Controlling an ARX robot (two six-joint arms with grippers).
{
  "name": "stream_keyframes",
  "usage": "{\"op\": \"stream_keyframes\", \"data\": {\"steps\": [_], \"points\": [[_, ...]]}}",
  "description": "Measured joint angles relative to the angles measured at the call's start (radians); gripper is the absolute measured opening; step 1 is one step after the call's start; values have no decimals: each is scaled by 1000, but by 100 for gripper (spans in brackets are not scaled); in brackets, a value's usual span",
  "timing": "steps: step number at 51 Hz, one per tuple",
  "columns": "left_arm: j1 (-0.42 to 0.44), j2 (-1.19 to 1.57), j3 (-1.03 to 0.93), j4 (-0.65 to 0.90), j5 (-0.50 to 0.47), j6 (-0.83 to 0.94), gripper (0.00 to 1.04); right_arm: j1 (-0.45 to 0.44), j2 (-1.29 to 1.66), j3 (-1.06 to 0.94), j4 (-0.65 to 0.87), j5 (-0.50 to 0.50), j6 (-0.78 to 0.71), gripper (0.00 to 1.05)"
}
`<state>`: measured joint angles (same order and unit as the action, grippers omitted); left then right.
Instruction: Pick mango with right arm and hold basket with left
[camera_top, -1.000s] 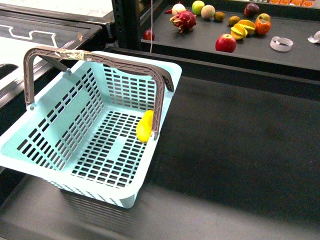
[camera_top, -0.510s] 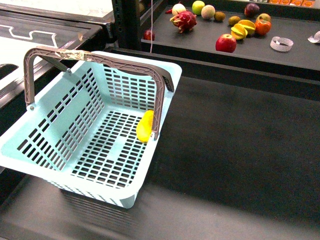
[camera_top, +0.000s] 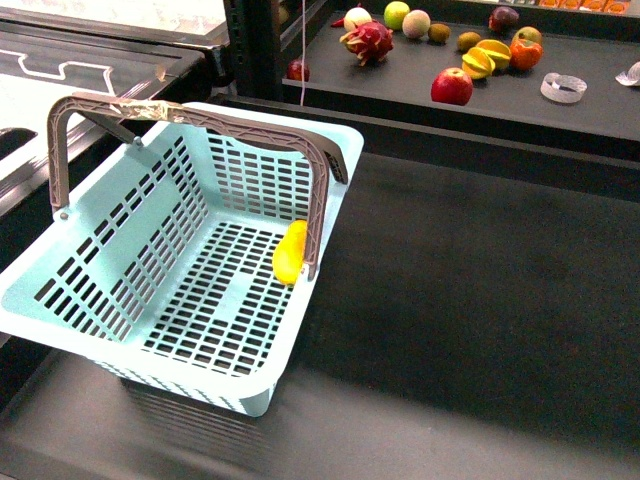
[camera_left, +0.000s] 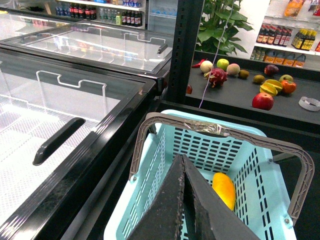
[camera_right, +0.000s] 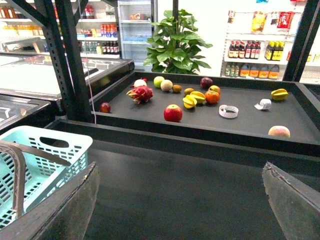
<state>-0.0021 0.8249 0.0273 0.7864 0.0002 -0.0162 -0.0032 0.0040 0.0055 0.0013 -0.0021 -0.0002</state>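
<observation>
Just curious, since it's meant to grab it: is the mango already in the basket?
Yes. The mango lies inside the basket, against its right wall.

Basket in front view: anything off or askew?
Slightly. The basket sits skewed to the counter edge, one handle is wrapped with tape, and the mango already lies inside against the right wall. Nothing spilled or broken.

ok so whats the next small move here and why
Probably just ease the right gripper back: its fingers stand wide apart holding nothing, the mango already lies in the basket, and the left gripper is shut above it.
</observation>
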Motion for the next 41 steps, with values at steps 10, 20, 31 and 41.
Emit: {"op": "stream_keyframes", "data": {"steps": [10,20,31,41], "points": [[0,-178,-6,-154,0,2,2,0,0,0,0,0,0,97],[0,-311,-6,-278,0,5,2,0,0,0,0,0,0,97],[0,-459,-6,-417,0,6,2,0,0,0,0,0,0,97],[0,-556,-6,-513,0,6,2,0,0,0,0,0,0,97]]}}
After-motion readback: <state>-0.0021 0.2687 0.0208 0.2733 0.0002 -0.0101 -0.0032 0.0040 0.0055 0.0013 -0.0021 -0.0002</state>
